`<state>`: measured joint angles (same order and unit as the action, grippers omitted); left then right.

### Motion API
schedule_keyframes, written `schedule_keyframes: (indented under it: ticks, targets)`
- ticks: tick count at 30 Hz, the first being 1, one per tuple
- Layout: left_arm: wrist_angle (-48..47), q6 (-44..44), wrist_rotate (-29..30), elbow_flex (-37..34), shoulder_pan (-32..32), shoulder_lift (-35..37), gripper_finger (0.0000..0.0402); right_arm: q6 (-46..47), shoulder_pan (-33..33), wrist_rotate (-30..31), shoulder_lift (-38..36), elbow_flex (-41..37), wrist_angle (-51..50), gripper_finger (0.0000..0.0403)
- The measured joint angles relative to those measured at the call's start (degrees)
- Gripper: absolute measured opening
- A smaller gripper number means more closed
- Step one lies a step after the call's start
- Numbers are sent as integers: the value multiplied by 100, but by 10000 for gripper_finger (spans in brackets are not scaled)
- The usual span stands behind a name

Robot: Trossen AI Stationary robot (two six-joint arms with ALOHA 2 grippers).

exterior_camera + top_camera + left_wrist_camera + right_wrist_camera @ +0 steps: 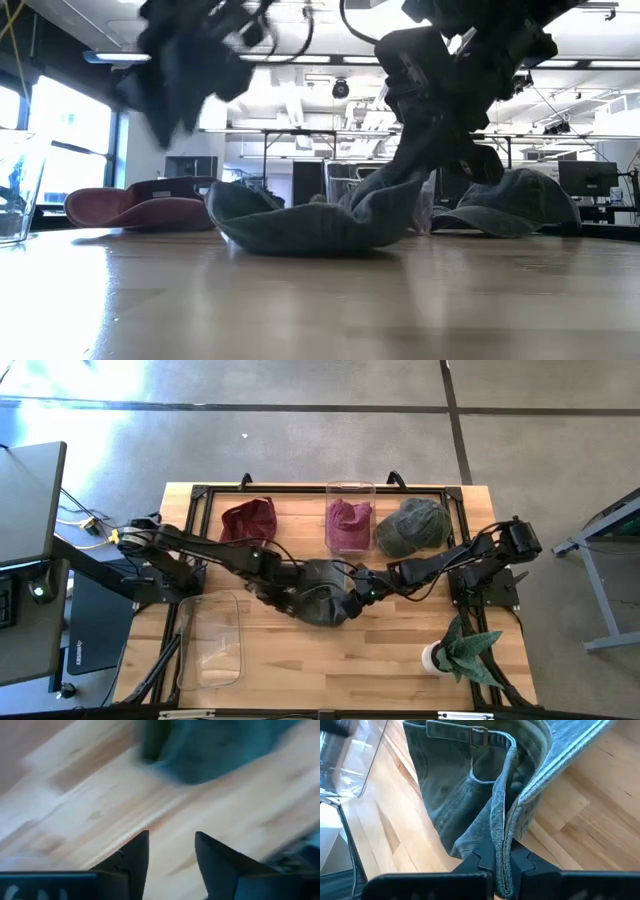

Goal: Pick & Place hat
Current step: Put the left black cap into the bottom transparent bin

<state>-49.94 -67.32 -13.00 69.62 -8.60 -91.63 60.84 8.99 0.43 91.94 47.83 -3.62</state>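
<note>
A dark grey-green denim hat (322, 607) lies opening-up at the table's middle, its crown on the wood (300, 232). Its buckle strap (479, 736) shows in the right wrist view. My right gripper (353, 598) is shut on the hat's right side (502, 862). My left gripper (280, 590) is open and hangs above bare wood just left of the hat (171, 851). It appears raised and blurred in the low view (185, 75), and the hat (215, 747) lies beyond its fingers. My right gripper pinches a fold of the hat's rim cloth (501, 840) between its two fingers, more than one layer. It comes slanting down from the table's right. That side of the hat (395, 195) is drawn up, while the crown stays on the table.
A red hat (248, 520) and an olive hat (412, 526) lie by the far edge. Between them stands a clear container with a maroon hat (348, 522). An empty clear bin (212, 640) sits near left, and a potted plant (462, 650) near right.
</note>
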Motion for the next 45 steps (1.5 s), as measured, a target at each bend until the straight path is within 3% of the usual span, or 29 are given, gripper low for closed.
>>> schedule_keyframes:
  ticks: [3, 6, 9, 15, 20, 28, 36, 45]
  targets:
    - [307, -49, 139, 250, -168, 98, 163, 56, 1, -15, -1, 0, 7, 14]
    - [1747, 160, 544, 385, -435, 81, 144, 60, 4, -65, -2, 0, 37, 12]
    - [2623, 225, 1021, 387, -529, -241, 103, 37, 7, -148, -21, 0, 9, 5]
    - [3069, -69, 1360, 342, -447, -1219, 9, 62, 68, -284, -81, 25, -491, 13]
    - [3515, -200, 1128, 366, -464, -1716, 22, 26, 226, -359, -173, 1, -821, 8]
    - [3132, -388, 1161, 329, -545, -2050, 10, -126, 280, -319, -672, 9, -981, 12]
    - [2758, -499, 825, 356, -552, -2146, 1, -89, 275, -97, -1161, 9, -1152, 5]
    - [2429, -407, 136, 350, -539, -1492, 0, -393, 275, -200, -974, 9, -1215, 10]
